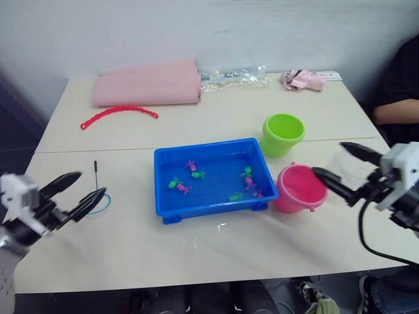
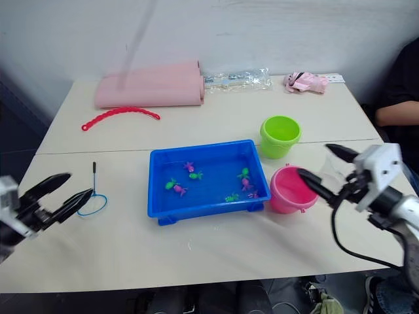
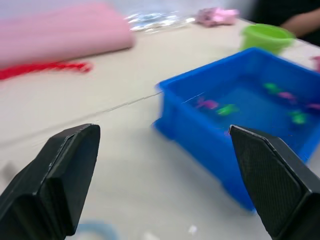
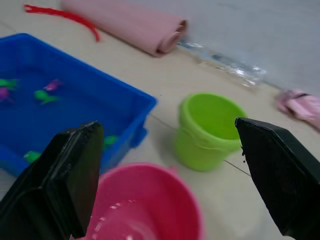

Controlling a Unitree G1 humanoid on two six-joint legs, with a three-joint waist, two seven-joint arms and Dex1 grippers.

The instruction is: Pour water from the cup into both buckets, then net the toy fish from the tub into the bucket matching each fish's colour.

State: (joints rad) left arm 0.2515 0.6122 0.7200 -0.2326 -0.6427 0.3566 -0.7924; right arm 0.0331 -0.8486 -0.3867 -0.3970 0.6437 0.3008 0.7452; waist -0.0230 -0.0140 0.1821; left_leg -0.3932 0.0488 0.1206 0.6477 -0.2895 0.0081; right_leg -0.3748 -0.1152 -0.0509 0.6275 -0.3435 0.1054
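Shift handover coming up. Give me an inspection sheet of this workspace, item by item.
Surface: pale table, a seam across it; wet spots in front of the tub.
Job's things: blue tub at centre, holding water and green and pink toy fish; lime green bucket and pink bucket to the tub's right; net lying flat to the tub's left. Cup: cannot tell.
Clutter: rolled pink mat, red beaded strip, clear plastic wrapper, pink cloth item along the far edge.
Grippers: left gripper open near the net; right gripper open beside the pink bucket.
Cables: black cable looping under the right gripper.
Surroundings: plain wall; a person's arm at the right edge.
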